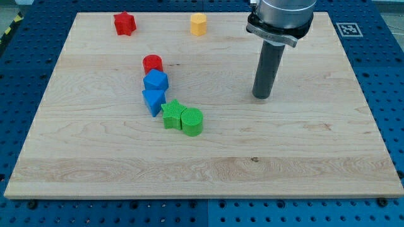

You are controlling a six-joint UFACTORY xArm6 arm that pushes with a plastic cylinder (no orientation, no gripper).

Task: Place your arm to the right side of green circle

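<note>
No jaws on this rig; my tip [262, 96] rests on the table [303, 164], well up-right of the green circle [193, 122]. The circle touches the green star [172, 115]; if I overshoot leftward, I judge I'd shove both into the blue blocks [154, 91].

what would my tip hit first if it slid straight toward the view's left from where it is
Probably nothing close: my tip sits to the right of the blocks, level with the blue triangular block, which looks first in line. The green circle lies lower, likely missed, though depth is uncertain.
</note>
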